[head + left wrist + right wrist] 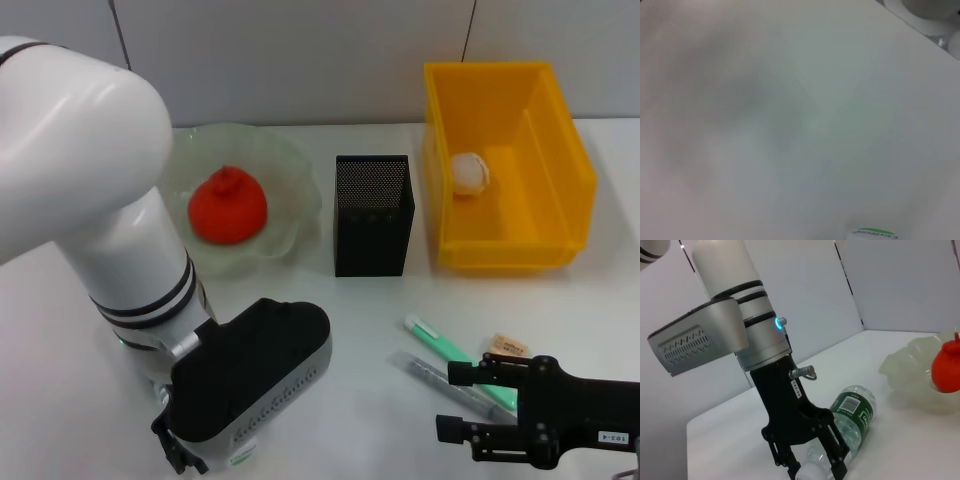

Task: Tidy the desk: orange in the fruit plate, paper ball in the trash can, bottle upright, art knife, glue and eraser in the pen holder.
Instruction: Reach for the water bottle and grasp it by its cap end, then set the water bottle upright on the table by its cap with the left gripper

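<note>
- The left gripper (812, 467) is down at the near left of the table (330, 330), its black fingers (836, 455) spread to either side of the cap end of the bottle (852, 415) — not visibly pressed tight on it. The left wrist view shows mostly blurred white surface.
- The bottle lies on its side on the table, green label facing up, its base pointing toward the fruit plate (285, 195); in the head view the left arm hides it.
- The orange (227, 205) sits inside the pale, frilled fruit plate at the far left.
- The right gripper (458, 402) hovers low at the near right with its two black fingers (470, 373) apart and nothing between them.
- Just beside those fingers lie a green-and-white pen-shaped item (440, 345), a clear one (425, 372) alongside it, and a small tan eraser (509, 346) — which is the glue and which the art knife I cannot tell.
- The black mesh pen holder (373, 215) stands upright at the middle, between plate and bin.
- The paper ball (469, 172) rests inside the yellow trash can (545, 130) at the far right.
</note>
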Action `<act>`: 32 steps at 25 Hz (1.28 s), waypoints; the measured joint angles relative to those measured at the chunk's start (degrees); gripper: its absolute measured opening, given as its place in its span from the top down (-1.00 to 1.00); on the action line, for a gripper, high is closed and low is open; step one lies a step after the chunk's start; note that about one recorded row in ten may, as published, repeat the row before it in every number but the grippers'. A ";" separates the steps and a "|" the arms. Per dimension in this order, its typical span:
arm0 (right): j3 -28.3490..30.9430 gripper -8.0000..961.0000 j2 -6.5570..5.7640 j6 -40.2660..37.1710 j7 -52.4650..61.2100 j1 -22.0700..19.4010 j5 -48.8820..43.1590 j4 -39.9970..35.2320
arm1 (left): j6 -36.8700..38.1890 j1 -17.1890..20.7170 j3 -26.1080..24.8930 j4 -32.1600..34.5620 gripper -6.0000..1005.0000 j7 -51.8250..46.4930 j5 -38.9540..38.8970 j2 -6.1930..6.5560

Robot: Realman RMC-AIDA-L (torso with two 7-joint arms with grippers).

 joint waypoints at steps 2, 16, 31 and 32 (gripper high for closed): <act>0.11 -0.54 0.00 0.06 -0.02 0.15 0.00 -0.39 | -0.02 -0.23 0.28 -0.28 -0.59 0.00 0.09 0.00; 0.61 -0.54 0.00 0.74 -0.42 0.48 0.00 -1.79 | 4.79 -0.76 3.57 1.58 0.04 0.10 -0.35 0.00; 0.61 -0.54 -0.24 0.38 -0.58 0.41 -0.09 -1.65 | 16.76 -1.65 -18.79 3.44 0.11 2.17 -9.25 0.51; 0.60 -0.54 -0.28 0.35 -0.58 0.46 -0.09 -1.60 | 17.56 -1.89 -21.89 2.73 0.10 2.21 -9.86 0.59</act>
